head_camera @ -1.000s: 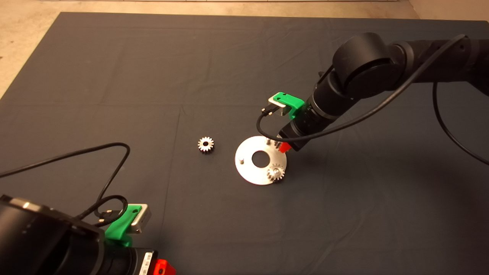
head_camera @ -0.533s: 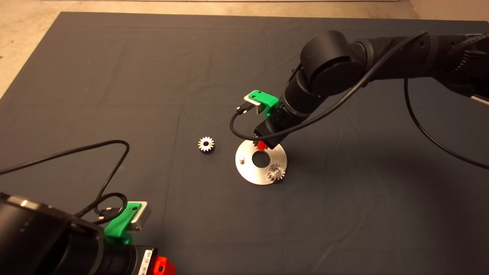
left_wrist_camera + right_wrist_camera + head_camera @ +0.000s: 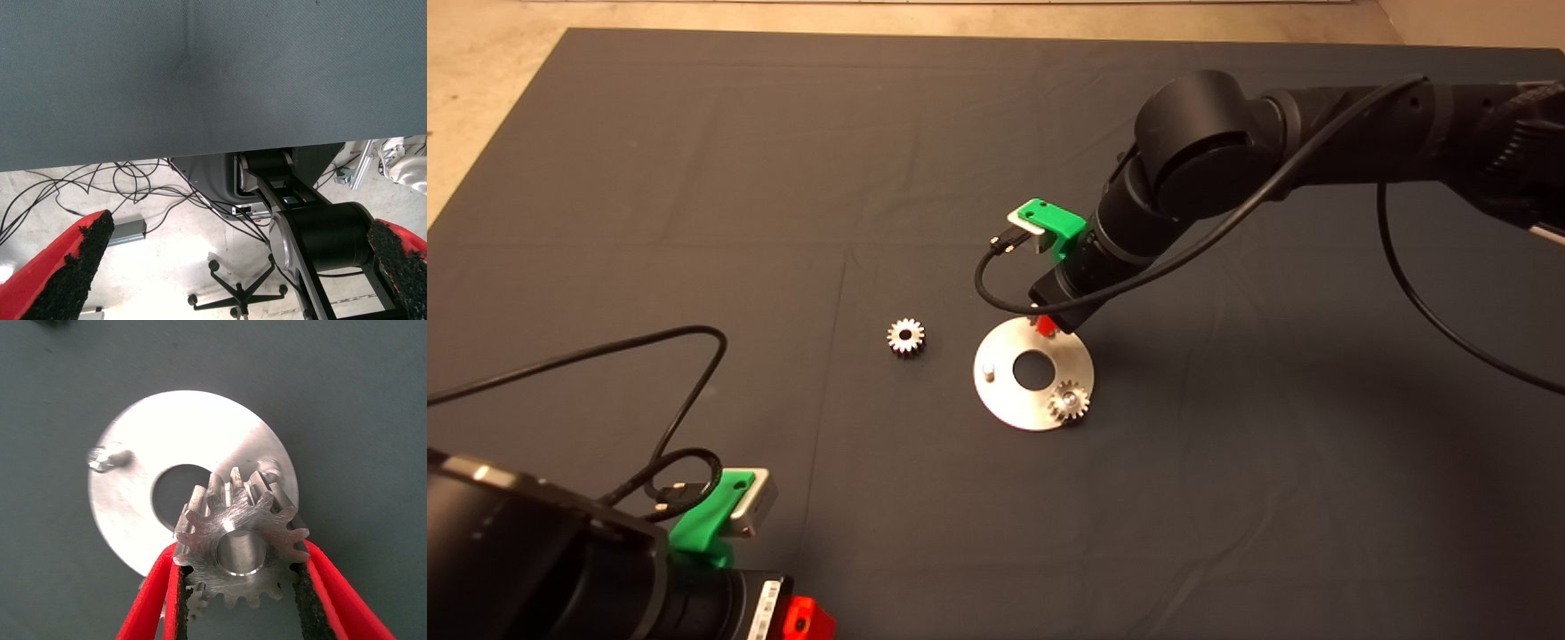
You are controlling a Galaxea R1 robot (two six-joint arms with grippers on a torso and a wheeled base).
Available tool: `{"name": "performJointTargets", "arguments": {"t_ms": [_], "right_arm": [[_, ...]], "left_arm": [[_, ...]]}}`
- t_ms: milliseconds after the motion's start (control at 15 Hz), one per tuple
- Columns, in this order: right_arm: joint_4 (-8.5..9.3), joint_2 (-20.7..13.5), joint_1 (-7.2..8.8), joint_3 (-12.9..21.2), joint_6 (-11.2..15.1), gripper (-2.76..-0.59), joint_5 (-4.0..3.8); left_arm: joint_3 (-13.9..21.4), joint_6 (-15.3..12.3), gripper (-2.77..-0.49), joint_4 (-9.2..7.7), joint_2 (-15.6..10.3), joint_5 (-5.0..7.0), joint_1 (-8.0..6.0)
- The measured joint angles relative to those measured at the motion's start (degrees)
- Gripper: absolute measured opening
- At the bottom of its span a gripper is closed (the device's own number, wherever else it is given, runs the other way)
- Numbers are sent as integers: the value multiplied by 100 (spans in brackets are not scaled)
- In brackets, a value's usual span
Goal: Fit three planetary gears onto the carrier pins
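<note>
Planetary gear (image 3: pixel 239 550) clamped in right hand (image 3: pixel 240 587) above carrier disc (image 3: pixel 133 513).

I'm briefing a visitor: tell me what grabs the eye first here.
The right claw stands out first, shut on a gear above the far edge of the shiny disc in mid-mat. One gear already sits on the disc's near right pin, another pin stands bare, and a loose gear lies on the mat to the disc's left. The left claw waits open at the lower left.

one gear (image 3: pixel 1068 402) pinned; one (image 3: pixel 906 337) loose
</note>
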Motion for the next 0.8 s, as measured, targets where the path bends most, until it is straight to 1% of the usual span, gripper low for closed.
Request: {"name": "performJointTargets", "arguments": {"t_ms": [67,133,200,267,333,400,467,533,600,667,800], "right_arm": [[-160,0,-87,-13,-2,-247,-137],[-244,10,-132,-25,-2,-246,-195],[-275,28,-152,-47,-2,-246,-211],[-275,39,-149,-77,-2,-247,-206],[-324,46,-163,-100,-2,-247,-217],[-396,41,-207,-102,-2,-247,-250],[-451,33,-280,-100,-2,-247,-342],[-513,21,-370,-100,-2,-247,-454],[-564,16,-443,-100,-2,-247,-498],[-581,17,-474,-100,-5,-247,-509],[-622,17,-449,-100,-6,-247,-497]], "left_arm": [[0,0,-49,0,1,0,-2],[0,0,-49,-1,1,0,0],[0,0,-49,0,3,-5,-2],[0,0,-49,0,2,-3,-2],[0,0,-49,0,1,0,-2],[0,0,-49,0,3,0,-2],[0,0,-49,0,3,-2,-5],[0,0,-49,-2,3,0,-16],[0,0,-49,-2,1,2,-17],[0,0,-49,-2,3,0,-16],[0,0,-49,0,1,0,-30]]}}
